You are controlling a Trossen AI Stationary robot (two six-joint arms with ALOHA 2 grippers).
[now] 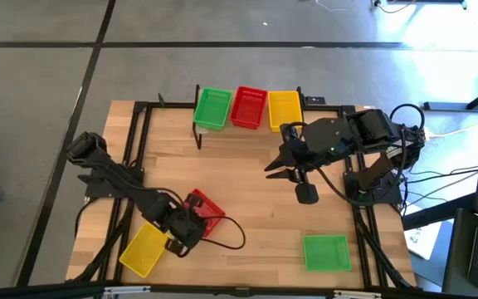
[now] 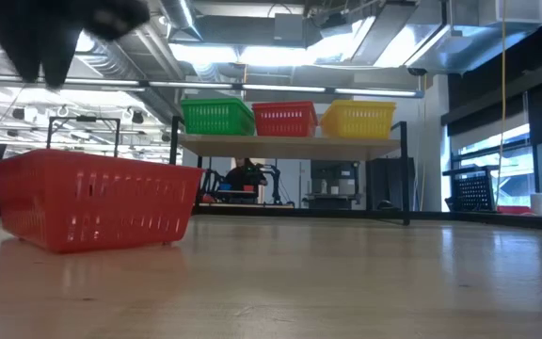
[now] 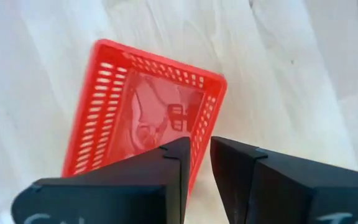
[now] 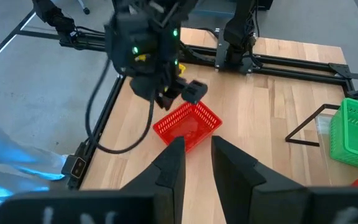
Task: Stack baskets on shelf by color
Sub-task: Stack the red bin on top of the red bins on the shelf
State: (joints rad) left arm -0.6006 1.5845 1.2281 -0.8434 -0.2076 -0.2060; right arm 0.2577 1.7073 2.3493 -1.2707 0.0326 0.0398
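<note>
A red basket (image 1: 208, 209) (image 2: 92, 200) (image 3: 142, 118) (image 4: 188, 124) rests on its bottom on the table, near the near-left. My left gripper (image 1: 187, 226) (image 3: 202, 155) hangs just above it, fingers slightly open over one long wall, and touches nothing. A yellow basket (image 1: 145, 247) lies to its left and a green basket (image 1: 326, 252) near the near-right edge. On the shelf (image 2: 290, 144) at the far edge stand green (image 1: 212, 108), red (image 1: 249, 106) and yellow (image 1: 285, 108) baskets, side by side. My right gripper (image 1: 285, 170) (image 4: 197, 155) hovers open over mid-table, right of centre.
Black metal frame rails (image 1: 135, 141) run along the table's left and right sides. A cable (image 1: 231, 237) loops from the left arm beside the red basket. Bare wood (image 1: 247, 178) lies between the shelf and the near baskets. Room equipment shows behind the shelf.
</note>
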